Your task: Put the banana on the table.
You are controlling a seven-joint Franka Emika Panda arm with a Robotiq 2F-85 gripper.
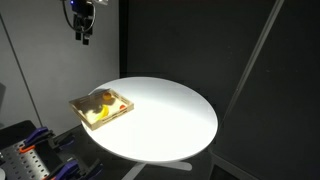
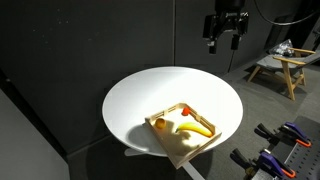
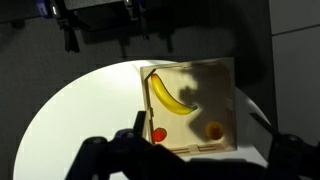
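The banana (image 3: 170, 97) lies in the wooden tray (image 3: 216, 84) on the white table (image 3: 80, 110). In the wrist view it is at 12 o'clock from my gripper (image 2: 225, 42), its long axis running from 10 to 4 o'clock. The jaws are released and empty, well above it.

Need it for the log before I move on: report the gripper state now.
Gripper: open, holding nothing, high above the table. The banana lies in the wooden tray.
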